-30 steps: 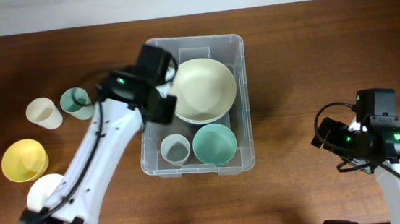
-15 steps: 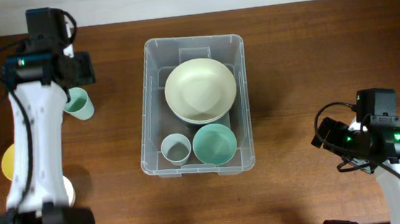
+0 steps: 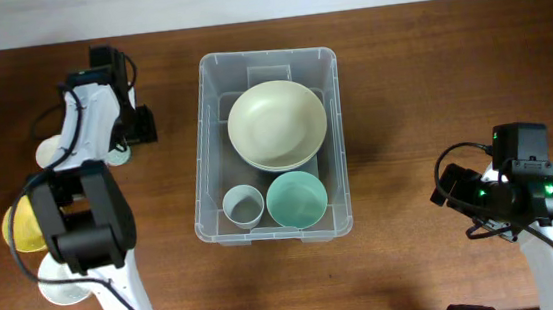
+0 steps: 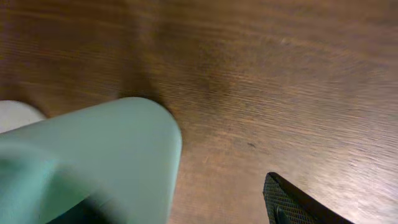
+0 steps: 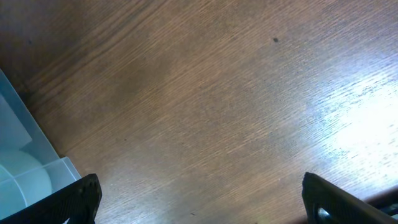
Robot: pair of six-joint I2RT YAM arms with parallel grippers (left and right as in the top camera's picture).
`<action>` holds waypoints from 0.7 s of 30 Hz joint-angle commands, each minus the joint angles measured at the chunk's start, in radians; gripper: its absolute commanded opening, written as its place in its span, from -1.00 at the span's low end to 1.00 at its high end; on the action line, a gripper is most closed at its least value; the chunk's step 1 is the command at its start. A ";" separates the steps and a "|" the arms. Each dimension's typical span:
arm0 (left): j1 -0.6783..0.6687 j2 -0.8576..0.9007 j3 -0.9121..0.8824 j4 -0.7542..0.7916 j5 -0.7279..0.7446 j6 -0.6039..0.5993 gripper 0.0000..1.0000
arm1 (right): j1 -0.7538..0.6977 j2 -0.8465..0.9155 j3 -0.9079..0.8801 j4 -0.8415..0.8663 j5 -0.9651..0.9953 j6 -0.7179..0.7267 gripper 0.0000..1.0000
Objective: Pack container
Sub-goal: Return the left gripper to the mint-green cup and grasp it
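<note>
Sitting apart from left fingers point(image 4: 292, 202), right fingers point(image 5: 339, 199), container point(image 3: 268, 55)

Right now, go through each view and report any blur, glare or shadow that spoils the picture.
Overhead view: sharp and evenly lit, only soft shadows around the container. Left wrist view: the pale green cup sits too near the lens and is blurred, with a dark shadow on the table behind it. Right wrist view: strong glare whitens the table at the right.
</note>
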 commanded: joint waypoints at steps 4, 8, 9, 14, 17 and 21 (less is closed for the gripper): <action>0.002 0.018 0.005 0.002 0.011 0.020 -0.14 | -0.004 0.001 0.016 -0.008 0.005 -0.008 0.98; 0.002 0.018 0.021 -0.010 0.011 0.020 -0.80 | -0.004 0.001 0.016 -0.009 0.005 -0.008 0.98; 0.002 0.018 0.032 -0.018 0.011 0.020 -0.93 | -0.004 0.001 0.016 -0.009 0.005 -0.008 0.98; 0.000 0.018 0.155 -0.124 0.015 0.019 -0.99 | -0.004 0.001 0.016 -0.008 0.005 -0.008 0.98; -0.010 0.008 0.268 -0.220 0.050 0.019 -0.99 | -0.004 0.001 0.016 -0.008 0.005 -0.011 0.97; -0.039 -0.046 0.416 -0.356 0.097 0.019 -0.99 | -0.004 0.001 0.016 -0.008 0.005 -0.011 0.98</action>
